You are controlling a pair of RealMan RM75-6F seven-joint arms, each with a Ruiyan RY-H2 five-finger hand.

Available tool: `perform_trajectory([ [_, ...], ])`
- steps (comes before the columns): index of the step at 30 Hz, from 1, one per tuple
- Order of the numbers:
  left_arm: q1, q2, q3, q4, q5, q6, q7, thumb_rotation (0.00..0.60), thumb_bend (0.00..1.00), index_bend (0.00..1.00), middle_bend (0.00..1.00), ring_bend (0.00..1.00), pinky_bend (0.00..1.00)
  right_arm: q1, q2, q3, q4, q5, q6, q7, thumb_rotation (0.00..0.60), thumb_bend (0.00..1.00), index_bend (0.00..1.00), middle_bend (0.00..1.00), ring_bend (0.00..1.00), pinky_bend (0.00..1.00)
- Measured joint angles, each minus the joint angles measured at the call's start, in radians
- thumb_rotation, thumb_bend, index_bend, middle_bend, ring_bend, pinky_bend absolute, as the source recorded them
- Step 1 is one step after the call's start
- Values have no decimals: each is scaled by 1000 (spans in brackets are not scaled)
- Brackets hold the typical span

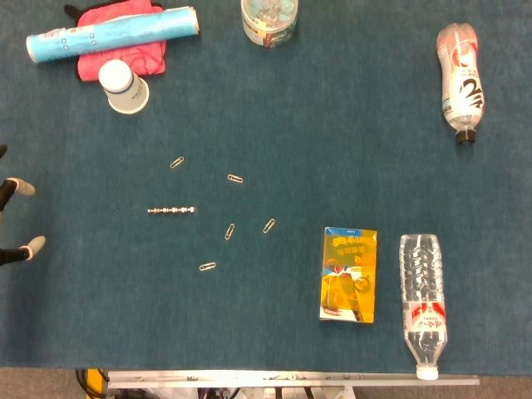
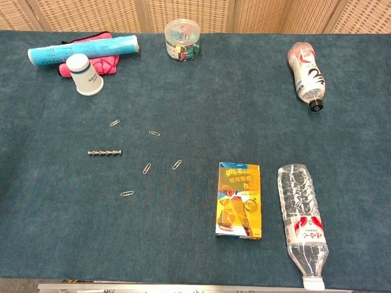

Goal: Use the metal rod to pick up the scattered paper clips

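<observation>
The metal rod (image 1: 171,210) (image 2: 105,152), a short beaded bar, lies flat on the blue table cover left of centre. Several paper clips are scattered around it: one above it (image 1: 176,162) (image 2: 114,122), one up and to the right (image 1: 235,179) (image 2: 154,133), two to the right (image 1: 229,232) (image 1: 268,225), and one below (image 1: 207,267) (image 2: 127,193). Only the fingertips of my left hand (image 1: 18,218) show, at the left edge of the head view; they are spread, hold nothing, and sit well left of the rod. My right hand is out of sight.
At the back left a blue tube (image 1: 112,33) lies on a pink cloth (image 1: 125,56), with an upright white bottle (image 1: 125,86) beside them. A clear jar of clips (image 2: 182,39) stands at the back centre. One bottle (image 1: 460,79) lies at the back right. A yellow box (image 1: 349,274) and a clear bottle (image 1: 422,303) lie at the front right.
</observation>
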Motion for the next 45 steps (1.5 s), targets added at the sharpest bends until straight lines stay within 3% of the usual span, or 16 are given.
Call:
perform_trajectory([
  [8,-3,-3,3,-7,6,-2,2,600,86,364,88,343,761,-2,1,-1,-4,-5,10,2,600,27,159,115,118,532],
  [9,-1,-4,3,-10,5,0,3,600,86,364,92,323,699,-2,2,-1,-5,-6,11,3,600,27,159,119,119,532],
  [11,1,-7,0,-18,-2,6,9,600,86,364,105,200,463,-2,7,0,-10,-7,14,5,600,27,159,128,119,531],
  [13,3,-10,-5,-30,-12,14,26,600,86,366,110,94,299,-2,13,4,-16,-6,17,3,600,27,159,136,122,531],
  [16,2,-11,-13,-63,-32,13,35,600,86,376,107,16,176,1,25,10,-28,-6,19,2,600,27,159,150,130,531],
  [19,-8,-1,-17,-107,-58,-16,42,600,121,405,76,0,113,5,41,15,-42,-6,19,2,600,27,159,154,131,531],
  [29,-79,18,-24,-206,-138,-158,46,600,361,460,51,0,93,12,90,30,-79,4,15,8,600,27,176,157,131,531],
  [41,-151,-57,-47,-210,-231,-231,50,600,368,456,51,0,92,2,132,40,-114,21,30,10,600,27,180,158,130,531],
  [45,-165,-95,-49,-183,-249,-238,58,600,277,448,51,0,92,3,135,41,-114,24,25,15,600,27,185,158,131,531],
])
